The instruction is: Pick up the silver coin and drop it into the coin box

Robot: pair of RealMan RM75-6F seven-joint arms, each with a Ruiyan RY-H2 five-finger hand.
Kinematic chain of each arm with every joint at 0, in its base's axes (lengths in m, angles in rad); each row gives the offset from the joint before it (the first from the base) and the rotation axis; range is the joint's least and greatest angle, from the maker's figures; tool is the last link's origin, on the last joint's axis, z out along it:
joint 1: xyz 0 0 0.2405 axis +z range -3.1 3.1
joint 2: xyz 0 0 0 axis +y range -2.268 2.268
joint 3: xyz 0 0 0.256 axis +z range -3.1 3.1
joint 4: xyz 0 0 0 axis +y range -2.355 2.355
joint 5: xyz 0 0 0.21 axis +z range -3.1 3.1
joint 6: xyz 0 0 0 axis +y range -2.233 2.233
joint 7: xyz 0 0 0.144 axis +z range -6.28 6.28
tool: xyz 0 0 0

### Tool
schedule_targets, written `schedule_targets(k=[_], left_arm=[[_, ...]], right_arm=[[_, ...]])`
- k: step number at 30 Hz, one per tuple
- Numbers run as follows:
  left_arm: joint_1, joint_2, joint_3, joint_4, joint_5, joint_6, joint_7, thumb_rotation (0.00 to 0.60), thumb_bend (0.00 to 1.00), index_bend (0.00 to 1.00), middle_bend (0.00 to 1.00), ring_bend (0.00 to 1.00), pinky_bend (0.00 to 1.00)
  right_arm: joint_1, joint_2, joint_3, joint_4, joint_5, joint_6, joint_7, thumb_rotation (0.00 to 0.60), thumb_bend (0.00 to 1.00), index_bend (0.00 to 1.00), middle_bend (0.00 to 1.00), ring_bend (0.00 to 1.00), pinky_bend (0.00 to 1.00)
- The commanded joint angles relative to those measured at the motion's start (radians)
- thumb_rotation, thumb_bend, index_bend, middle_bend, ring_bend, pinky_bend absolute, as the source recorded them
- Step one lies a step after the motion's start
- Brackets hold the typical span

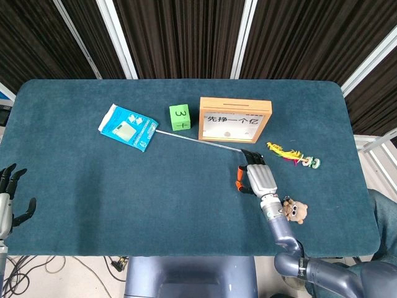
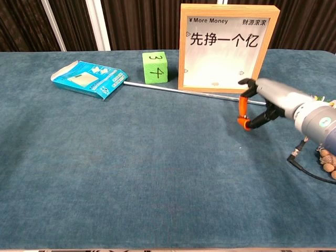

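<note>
The coin box point(image 1: 234, 119) is a wooden frame with a white front and Chinese lettering, standing at the table's middle back, also in the chest view point(image 2: 227, 47). My right hand point(image 1: 257, 180) hovers just in front of and to the right of it, raised off the cloth point(image 2: 278, 100). Its orange-tipped thumb and a finger point(image 2: 242, 121) are pressed together in a pinch; the silver coin itself is too small to make out between them. No coin shows on the cloth. My left hand point(image 1: 9, 195) hangs off the table's near left edge, fingers apart and empty.
A thin metal rod point(image 1: 205, 141) lies across the cloth just in front of the box, under the right hand's fingertips. A green numbered cube point(image 1: 179, 117) and a blue packet point(image 1: 128, 127) lie left of the box. A feather toy point(image 1: 291, 155) and a small plush point(image 1: 296, 211) lie to the right.
</note>
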Motion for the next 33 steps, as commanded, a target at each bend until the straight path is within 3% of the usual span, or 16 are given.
schedule_targets(k=[1,5,9,15,26,33], left_arm=[[0.000,0.001,0.000,-0.001,0.000,0.000,-0.001,0.600,0.39,0.16,0.03,0.04,0.00],[0.000,0.001,0.000,-0.001,0.000,-0.001,-0.004,0.600,0.39,0.16,0.03,0.04,0.00],[0.000,0.001,0.000,-0.003,-0.001,-0.003,-0.006,0.600,0.39,0.16,0.03,0.04,0.00],[0.000,0.002,-0.002,-0.006,-0.009,-0.006,-0.009,0.600,0.39,0.16,0.03,0.04,0.00],[-0.001,0.004,-0.009,-0.008,-0.026,-0.013,-0.021,0.600,0.39,0.16,0.03,0.04,0.00],[0.003,0.009,-0.016,-0.006,-0.045,-0.017,-0.040,0.600,0.39,0.16,0.03,0.04,0.00]], right_arm=[[0.000,0.069,0.038,-0.078,0.018,-0.001,0.012,0.600,0.56,0.69,0.04,0.00,0.00],[0.010,0.155,0.092,-0.166,0.047,-0.024,0.026,0.600,0.56,0.69,0.04,0.00,0.00],[0.040,0.353,0.180,-0.322,0.161,-0.159,0.047,0.600,0.56,0.69,0.04,0.00,0.00],[0.100,0.518,0.255,-0.385,0.303,-0.282,0.082,0.600,0.57,0.69,0.04,0.00,0.00],[0.244,0.583,0.295,-0.269,0.411,-0.342,0.094,0.600,0.57,0.69,0.04,0.00,0.00],[0.380,0.607,0.278,-0.093,0.512,-0.545,0.126,0.600,0.57,0.69,0.04,0.00,0.00]])
